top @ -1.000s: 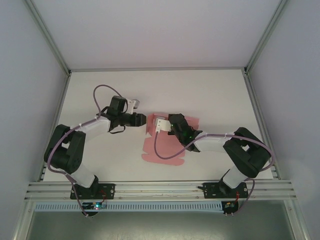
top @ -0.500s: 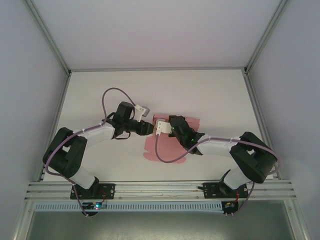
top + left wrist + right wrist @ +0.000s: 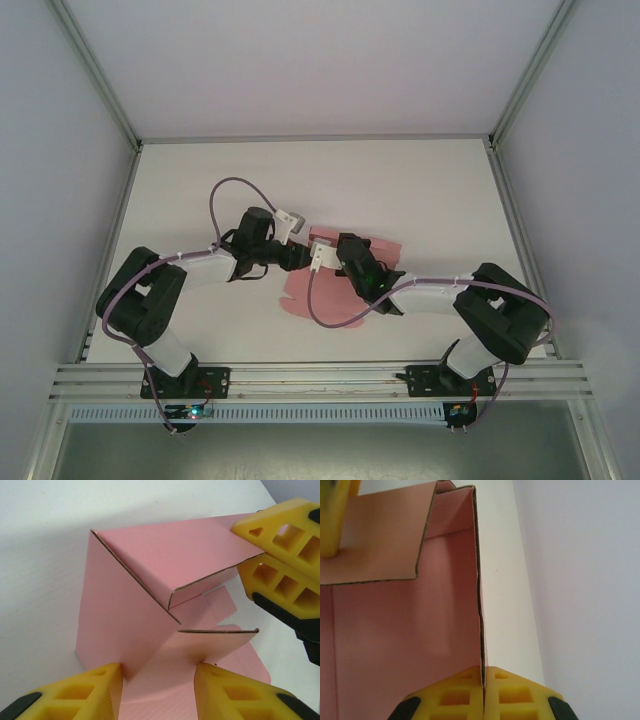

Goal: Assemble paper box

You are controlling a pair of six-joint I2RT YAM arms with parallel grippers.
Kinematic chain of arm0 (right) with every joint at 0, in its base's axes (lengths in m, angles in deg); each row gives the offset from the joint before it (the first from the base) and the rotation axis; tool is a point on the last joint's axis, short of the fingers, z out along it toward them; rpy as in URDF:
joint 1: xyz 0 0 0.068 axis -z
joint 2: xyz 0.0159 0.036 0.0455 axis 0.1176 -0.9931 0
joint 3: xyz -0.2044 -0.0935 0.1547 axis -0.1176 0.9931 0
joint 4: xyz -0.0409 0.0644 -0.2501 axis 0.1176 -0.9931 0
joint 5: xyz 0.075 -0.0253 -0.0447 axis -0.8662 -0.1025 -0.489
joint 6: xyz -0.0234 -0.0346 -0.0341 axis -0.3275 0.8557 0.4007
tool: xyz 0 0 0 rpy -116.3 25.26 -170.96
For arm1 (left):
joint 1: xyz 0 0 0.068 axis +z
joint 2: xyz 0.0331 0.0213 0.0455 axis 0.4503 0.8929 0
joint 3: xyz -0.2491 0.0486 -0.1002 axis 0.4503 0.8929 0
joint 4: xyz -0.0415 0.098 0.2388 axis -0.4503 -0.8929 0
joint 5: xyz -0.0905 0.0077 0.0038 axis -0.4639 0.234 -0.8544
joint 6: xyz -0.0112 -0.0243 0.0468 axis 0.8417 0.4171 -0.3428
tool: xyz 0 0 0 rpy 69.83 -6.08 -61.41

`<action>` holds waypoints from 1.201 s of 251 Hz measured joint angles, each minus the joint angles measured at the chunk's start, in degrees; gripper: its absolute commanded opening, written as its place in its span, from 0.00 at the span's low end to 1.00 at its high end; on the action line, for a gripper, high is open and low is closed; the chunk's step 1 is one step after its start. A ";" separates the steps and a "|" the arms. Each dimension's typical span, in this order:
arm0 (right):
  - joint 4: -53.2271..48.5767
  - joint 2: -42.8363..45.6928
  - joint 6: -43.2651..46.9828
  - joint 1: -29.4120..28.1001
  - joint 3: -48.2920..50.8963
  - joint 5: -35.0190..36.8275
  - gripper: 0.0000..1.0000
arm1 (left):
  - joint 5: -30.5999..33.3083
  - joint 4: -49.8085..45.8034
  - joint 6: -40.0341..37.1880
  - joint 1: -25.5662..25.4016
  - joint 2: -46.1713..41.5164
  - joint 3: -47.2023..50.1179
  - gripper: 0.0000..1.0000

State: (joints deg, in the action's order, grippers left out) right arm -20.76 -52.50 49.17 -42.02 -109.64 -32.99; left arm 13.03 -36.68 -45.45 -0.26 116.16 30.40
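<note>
Mid-worktop (image 3: 430, 190), our right end effector (image 3: 483, 672) pinches a raised wall of the paper box (image 3: 300, 297), holding it upright, while our left end effector (image 3: 157, 672), partly open, straddles a neighbouring flap, seemingly to fold it.

The paper box (image 3: 125, 625) is thin pink card, matt and smooth on every panel (its cut edges show as a darker, raw brownish line). Under the box, the table (image 3: 420, 190) is a white, matt, even surface. Beside the box, the fingers (image 3: 85, 697) of the left gripper (image 3: 155, 672) are yellow moulded plastic, dull and faintly grainy, cored with square pockets and edged in black. Those of the right gripper (image 3: 483, 680), pinched on a box wall, look the same. On the near side of the box, the rails (image 3: 320, 375) are pale brushed metal with a soft sheen.
</note>
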 measured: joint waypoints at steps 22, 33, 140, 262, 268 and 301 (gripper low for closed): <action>-0.42 0.00 -0.11 -1.03 -0.07 1.55 0.00 | 0.87 1.95 0.00 -0.11 -0.50 1.62 0.42; -0.74 0.02 -0.37 -1.49 -0.15 2.14 0.00 | 1.09 2.32 -0.02 -0.15 -0.48 2.14 0.42; -11.54 1.07 -2.97 -4.26 -4.35 4.07 0.00 | 2.97 10.19 -0.48 -0.31 0.35 6.78 0.52; -20.98 4.22 -7.26 -11.04 -5.31 8.26 0.00 | 5.84 13.49 0.61 -0.31 0.81 12.20 0.50; -21.57 4.37 -7.39 -11.30 -5.31 8.46 0.00 | 5.68 13.92 0.63 -0.31 1.01 12.20 0.50; -23.56 4.11 -8.24 -11.47 -5.77 9.25 0.00 | 3.45 18.05 1.68 -0.28 3.26 12.17 0.52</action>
State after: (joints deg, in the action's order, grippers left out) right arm -44.32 -48.39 40.93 -53.50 -115.41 -23.74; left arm 16.49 -18.62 -43.77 -0.55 119.42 42.58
